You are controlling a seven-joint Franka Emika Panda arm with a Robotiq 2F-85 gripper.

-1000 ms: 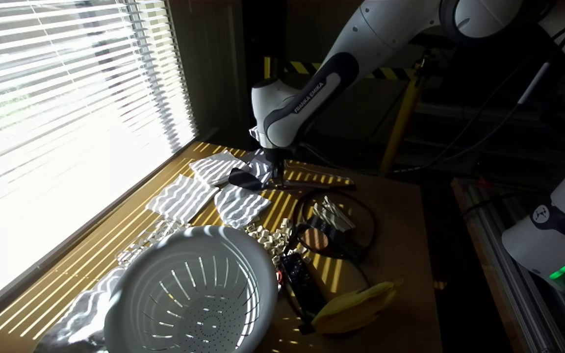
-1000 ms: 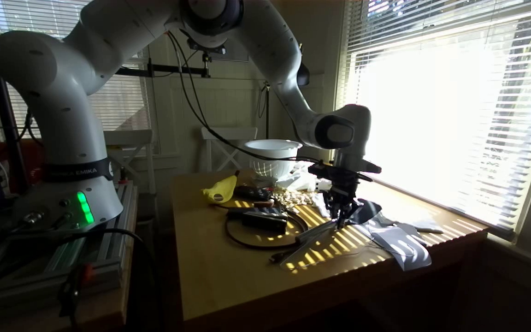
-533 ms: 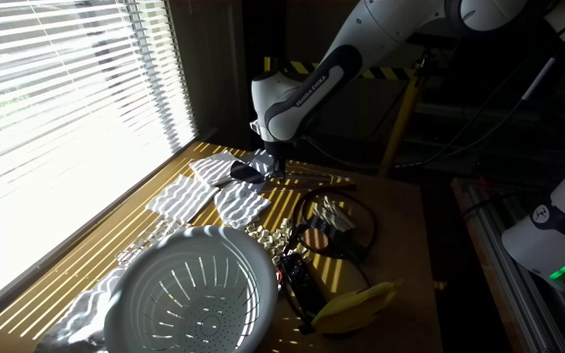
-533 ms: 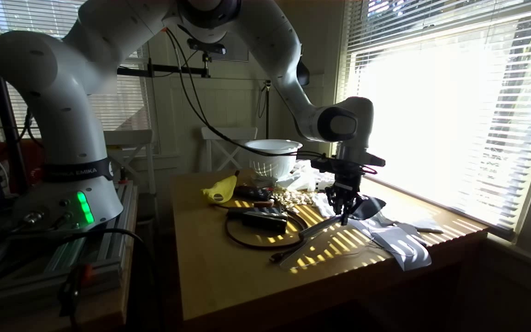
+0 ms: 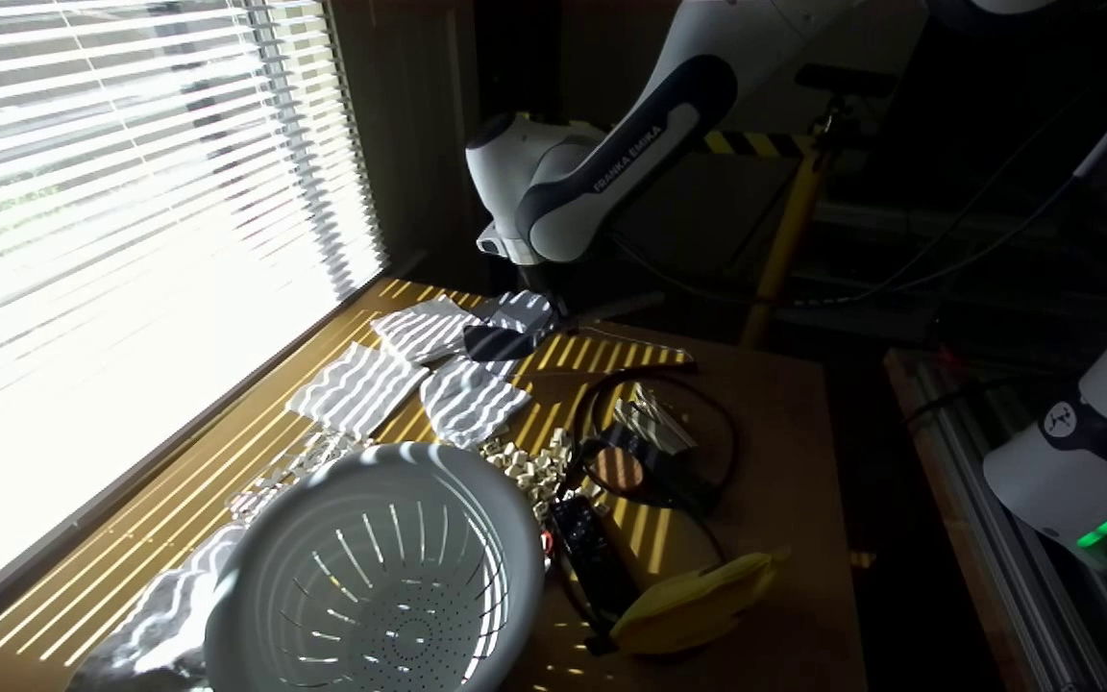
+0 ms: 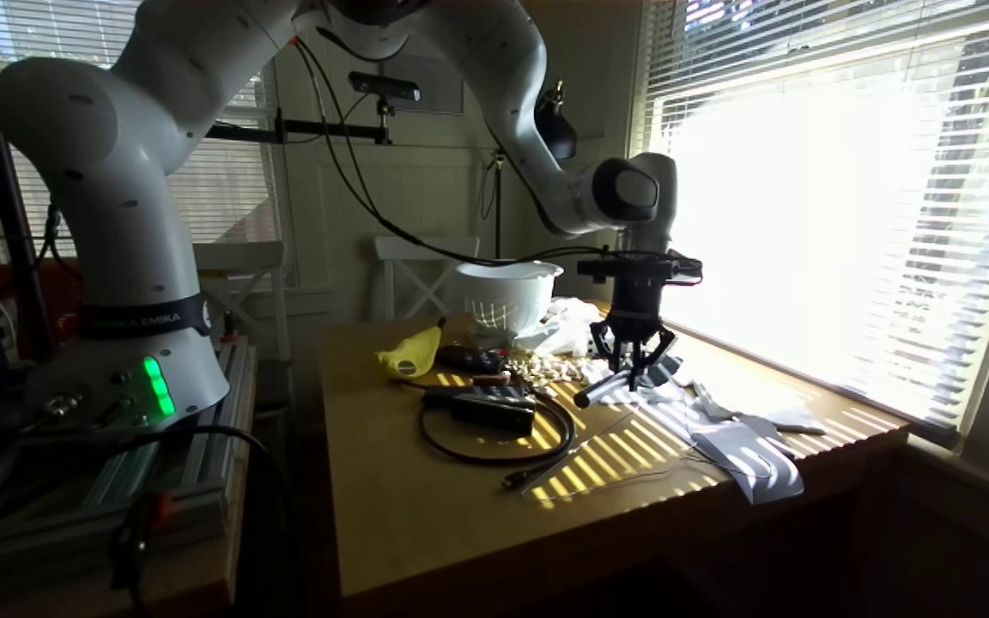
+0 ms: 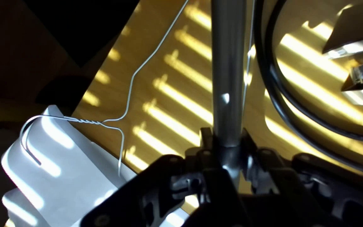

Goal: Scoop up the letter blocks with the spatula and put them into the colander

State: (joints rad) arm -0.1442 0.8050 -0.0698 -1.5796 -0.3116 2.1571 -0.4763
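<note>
My gripper (image 7: 227, 138) is shut on the grey tubular handle (image 7: 228, 78) of the spatula. In an exterior view the gripper (image 6: 634, 378) holds the spatula handle (image 6: 602, 390) raised over the table. The dark spatula blade (image 5: 501, 341) shows on the window side, over the papers; whether it touches them I cannot tell. The pale letter blocks (image 5: 534, 471) lie in a loose heap beside the colander, and the heap also shows in an exterior view (image 6: 546, 369). The large pale colander (image 5: 419, 461) stands upright at the table end away from the gripper, also in an exterior view (image 6: 503, 300).
White papers (image 5: 361, 389) lie along the window side. A black cable loop (image 6: 563, 429) circles a black box (image 6: 486, 408). A thin wire (image 7: 131, 85) lies below the gripper. A yellow banana-like object (image 5: 693, 605) and a dark remote-like object (image 5: 595, 556) lie near the colander.
My gripper has risen from the table and turned, lifting the spatula. The handle has swung up off the table, and the blade has shifted slightly away from the window.
</note>
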